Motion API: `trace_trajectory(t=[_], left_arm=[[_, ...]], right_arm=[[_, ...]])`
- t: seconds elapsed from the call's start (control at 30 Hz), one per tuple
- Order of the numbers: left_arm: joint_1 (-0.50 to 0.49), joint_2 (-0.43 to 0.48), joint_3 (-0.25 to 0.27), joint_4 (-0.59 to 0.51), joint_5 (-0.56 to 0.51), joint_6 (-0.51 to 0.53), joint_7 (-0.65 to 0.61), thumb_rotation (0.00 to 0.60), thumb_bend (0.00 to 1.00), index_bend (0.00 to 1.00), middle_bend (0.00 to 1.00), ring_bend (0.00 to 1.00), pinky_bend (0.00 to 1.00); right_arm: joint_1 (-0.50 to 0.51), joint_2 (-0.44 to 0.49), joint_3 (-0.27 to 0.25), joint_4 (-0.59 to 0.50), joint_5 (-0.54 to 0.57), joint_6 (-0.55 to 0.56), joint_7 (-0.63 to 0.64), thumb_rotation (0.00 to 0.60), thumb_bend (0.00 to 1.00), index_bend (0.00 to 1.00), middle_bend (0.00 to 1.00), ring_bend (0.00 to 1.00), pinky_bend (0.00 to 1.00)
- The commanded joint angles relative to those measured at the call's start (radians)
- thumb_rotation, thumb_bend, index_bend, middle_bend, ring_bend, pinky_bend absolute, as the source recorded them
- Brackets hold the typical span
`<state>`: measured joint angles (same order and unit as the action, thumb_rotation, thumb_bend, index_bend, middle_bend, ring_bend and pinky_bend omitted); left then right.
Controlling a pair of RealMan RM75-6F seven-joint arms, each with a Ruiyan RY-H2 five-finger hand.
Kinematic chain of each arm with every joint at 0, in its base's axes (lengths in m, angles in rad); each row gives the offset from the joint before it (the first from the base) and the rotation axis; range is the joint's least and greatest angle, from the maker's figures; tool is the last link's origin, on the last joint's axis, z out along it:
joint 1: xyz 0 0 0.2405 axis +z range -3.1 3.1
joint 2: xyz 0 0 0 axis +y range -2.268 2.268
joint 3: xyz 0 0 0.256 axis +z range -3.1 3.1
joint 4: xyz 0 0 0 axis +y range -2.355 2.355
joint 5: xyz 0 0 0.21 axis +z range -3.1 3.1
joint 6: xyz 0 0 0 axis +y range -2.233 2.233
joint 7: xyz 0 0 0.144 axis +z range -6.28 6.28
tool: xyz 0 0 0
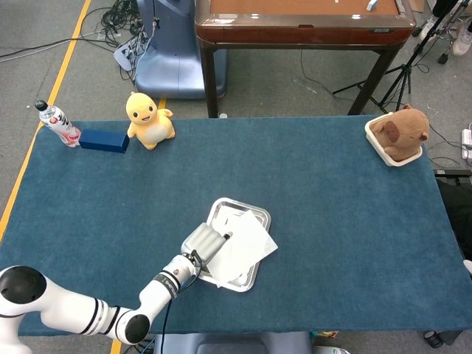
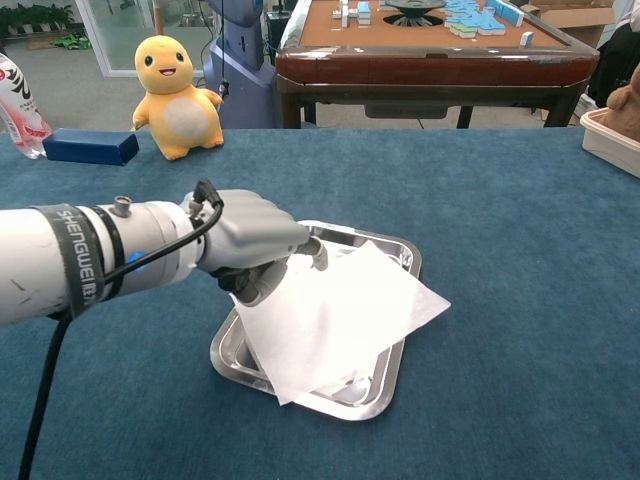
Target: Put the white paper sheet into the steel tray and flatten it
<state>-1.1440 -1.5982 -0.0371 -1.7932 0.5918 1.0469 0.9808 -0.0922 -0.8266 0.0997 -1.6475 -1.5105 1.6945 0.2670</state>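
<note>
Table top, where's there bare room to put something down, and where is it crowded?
Widest free patch: the blue cloth between the steel tray and the brown plush in its dish. The stretch behind the tray, right of the yellow duck, is bare too. Crowded: the far left corner with bottle, blue box and duck, and the tray, where the left hand meets the paper sheet.

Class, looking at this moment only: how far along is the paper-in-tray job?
Done: the white paper sheet lies over the steel tray. In hand: the left hand touches its near-left part. Left: flattening it, since one corner overhangs the tray's right rim and the sheet sits skewed.
</note>
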Motion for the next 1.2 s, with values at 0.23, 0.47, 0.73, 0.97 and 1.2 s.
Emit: trace_trajectory(t=[0.23, 0.47, 0.73, 0.97, 1.2], left_arm=[[-0.021, -0.019, -0.003, 0.05, 0.034, -0.029, -0.011, 0.6, 0.91, 0.19, 1.0, 0.81, 0.86], [-0.027, -0.038, 0.0, 0.095, 0.045, -0.044, -0.022, 0.6, 0.91, 0.2, 1.0, 0.81, 0.86], [-0.039, -0.061, 0.0, 0.13, 0.004, -0.046, -0.007, 0.6, 0.91, 0.2, 1.0, 0.81, 0.86], [-0.046, -0.077, 0.006, 0.151, -0.019, -0.055, 0.0, 0.6, 0.91, 0.2, 1.0, 0.81, 0.86], [-0.057, -0.096, 0.01, 0.17, -0.044, -0.056, 0.018, 0.6, 0.91, 0.2, 1.0, 0.81, 0.86]], right_arm=[[0.0, 0.0, 0.0, 0.001, -0.001, -0.001, 0.002, 0.6, 0.0, 0.2, 0.3, 0.16, 0.33], [0.001, 0.0, 0.0, 0.001, 0.001, -0.002, 0.002, 0.6, 0.0, 0.2, 0.3, 0.16, 0.33], [0.0, 0.001, 0.0, 0.002, 0.002, -0.003, 0.005, 0.6, 0.0, 0.2, 0.3, 0.16, 0.33], [0.001, 0.001, 0.0, 0.002, 0.003, -0.004, 0.006, 0.6, 0.0, 0.2, 0.3, 0.16, 0.33], [0.001, 0.002, 0.001, 0.003, 0.004, -0.005, 0.008, 0.6, 0.0, 0.2, 0.3, 0.16, 0.33]])
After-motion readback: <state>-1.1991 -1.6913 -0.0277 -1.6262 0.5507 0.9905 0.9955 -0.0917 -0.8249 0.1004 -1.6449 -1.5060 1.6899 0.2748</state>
